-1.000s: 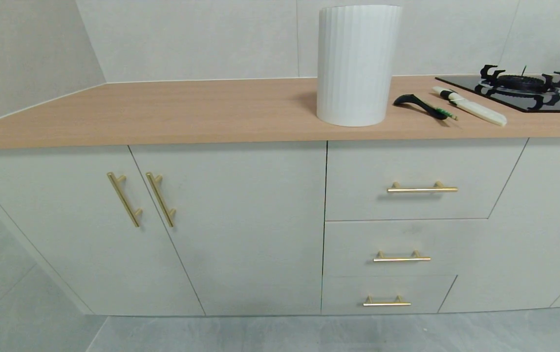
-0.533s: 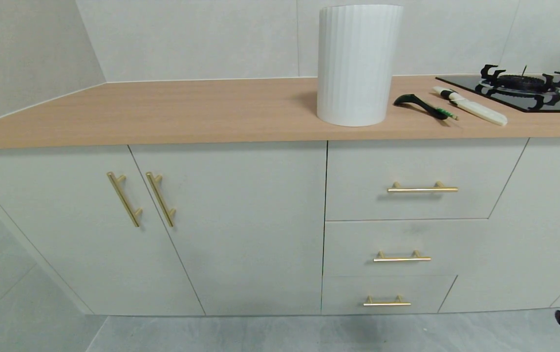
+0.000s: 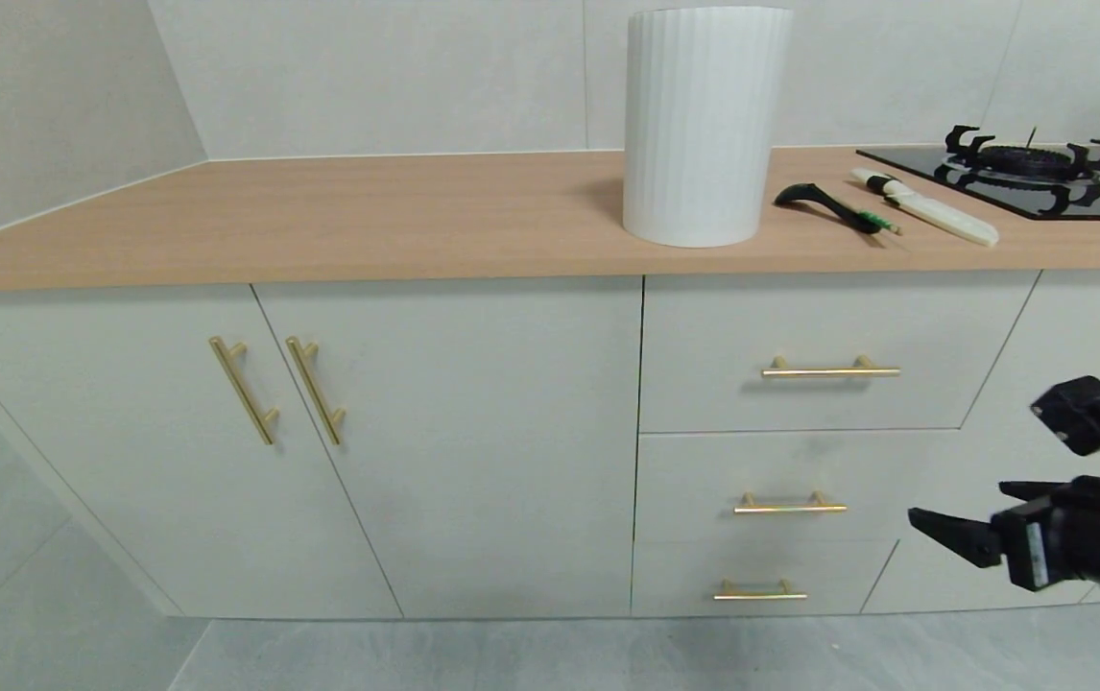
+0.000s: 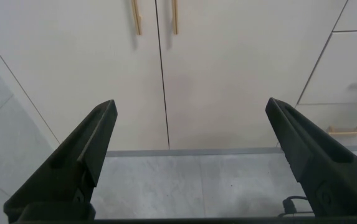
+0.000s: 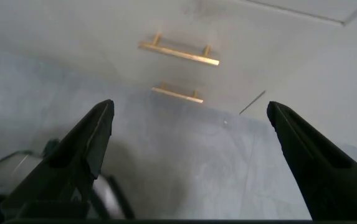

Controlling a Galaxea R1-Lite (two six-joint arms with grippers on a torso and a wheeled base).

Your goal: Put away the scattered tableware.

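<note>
Knife (image 3: pixel 924 206), utensil (image 3: pixel 828 206) lying beside canister (image 3: pixel 704 125) on counter (image 3: pixel 368 211) | right gripper (image 5: pixel 189 109) hovering by drawers (image 3: pixel 800 326) — gaping | left gripper (image 4: pixel 190 106) facing doors (image 4: pixel 228 74) — gaping

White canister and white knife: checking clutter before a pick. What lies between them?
A black-handled utensil lies on the countertop between canister and knife, in the head view.

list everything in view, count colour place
ribbed canister: 1, white, on countertop
utensil: 1, black and green, right of canister
knife: 1, white, between utensil and gas hob
gas hob: 1, black, countertop's far right
countertop: 1, wood-toned, along wall
cabinet doors: 2, pale grey, below countertop, left
drawers: 3, pale grey, stacked below canister
handles: 5, gold, on doors and drawers
right gripper: 1, black, open, beside lower drawers
left gripper: 1, black, open, facing cabinet doors
</note>
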